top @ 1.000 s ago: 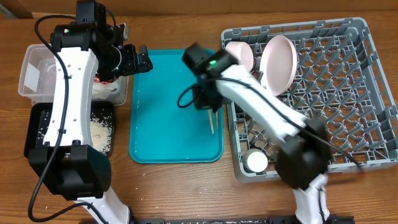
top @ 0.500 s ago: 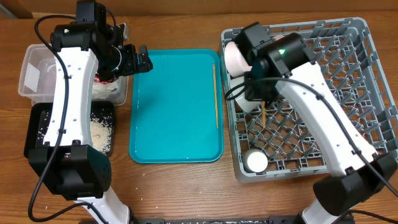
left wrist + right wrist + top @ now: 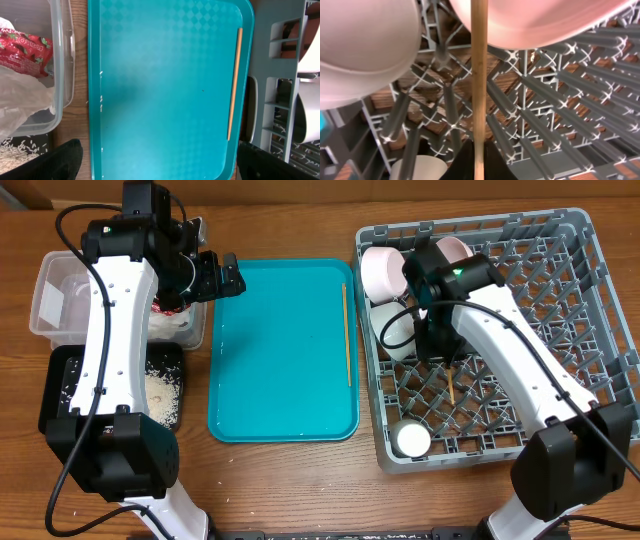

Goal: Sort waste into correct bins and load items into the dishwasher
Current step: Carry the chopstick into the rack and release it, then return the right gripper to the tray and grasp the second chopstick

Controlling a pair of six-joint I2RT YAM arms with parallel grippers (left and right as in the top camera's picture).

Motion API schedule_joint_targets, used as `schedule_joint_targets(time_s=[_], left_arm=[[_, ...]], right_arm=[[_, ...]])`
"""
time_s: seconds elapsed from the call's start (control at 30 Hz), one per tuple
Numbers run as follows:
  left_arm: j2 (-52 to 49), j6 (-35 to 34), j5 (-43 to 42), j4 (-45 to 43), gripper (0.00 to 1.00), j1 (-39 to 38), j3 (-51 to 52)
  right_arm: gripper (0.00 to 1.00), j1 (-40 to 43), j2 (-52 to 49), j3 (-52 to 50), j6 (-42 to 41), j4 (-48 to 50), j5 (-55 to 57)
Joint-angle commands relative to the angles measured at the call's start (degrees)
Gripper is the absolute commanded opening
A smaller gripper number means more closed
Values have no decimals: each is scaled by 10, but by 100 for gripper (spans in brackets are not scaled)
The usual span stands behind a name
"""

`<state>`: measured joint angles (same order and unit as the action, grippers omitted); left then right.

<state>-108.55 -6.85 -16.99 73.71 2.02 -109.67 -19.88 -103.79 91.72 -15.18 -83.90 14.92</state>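
The right hand [image 3: 442, 352], clamped on one chopstick [image 3: 451, 388], has moved from the teal tray [image 3: 280, 350] to above the dish rack [image 3: 560, 290]; the second chopstick [image 3: 347, 335] still waits.

From overhead, the clear rectangular plastic tub [image 3: 45, 290] and shallow black rectangular tray [image 3: 60, 375] are partly covered by the left arm. In the right wrist view, the thin wooden chopstick [image 3: 479, 75] is cut off top and bottom, the right gripper [image 3: 479, 162] mostly cropped.

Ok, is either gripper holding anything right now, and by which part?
Right gripper pinches a thin wooden chopstick near its middle, over the grey plastic dish rack. Left gripper is open, holding nothing.
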Motion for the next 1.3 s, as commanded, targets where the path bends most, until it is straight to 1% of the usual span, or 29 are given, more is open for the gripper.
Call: schedule_joint_targets(time_s=[0.0, 0.13, 0.17, 0.23, 0.3, 0.47, 0.6, 0.63, 0.7, 0.87, 1.03, 1.27], left_arm=[[3, 7, -4, -1, 100, 1, -8], [3, 7, -4, -1, 100, 1, -8], [3, 7, -4, -1, 100, 1, -8], [3, 7, -4, -1, 100, 1, -8], [3, 7, -4, -1, 100, 1, -8], [3, 7, -4, -1, 100, 1, -8], [3, 7, -4, -1, 100, 1, -8], [3, 7, -4, -1, 100, 1, -8], [3, 7, -4, -1, 100, 1, -8], [3, 7, -4, -1, 100, 1, -8], [3, 7, -4, -1, 100, 1, -8], [3, 7, -4, -1, 100, 1, -8]], right_arm=[[15, 11, -2, -3, 17, 9, -13], [32, 11, -2, 3, 17, 15, -21], [38, 11, -2, 8, 17, 13, -21], [42, 11, -2, 24, 17, 13, -22], [43, 11, -2, 45, 17, 11, -37], [42, -3, -2, 116, 17, 16, -118], [42, -52, -2, 142, 15, 74, -177], [42, -81, -4, 140, -2, 104, -172], [42, -117, -13, 140, -23, 134, -153], [45, -185, -61, 140, -71, 180, -80], [47, -201, -132, 140, -100, 209, -43], [52, -198, -212, 140, -99, 245, -2]])
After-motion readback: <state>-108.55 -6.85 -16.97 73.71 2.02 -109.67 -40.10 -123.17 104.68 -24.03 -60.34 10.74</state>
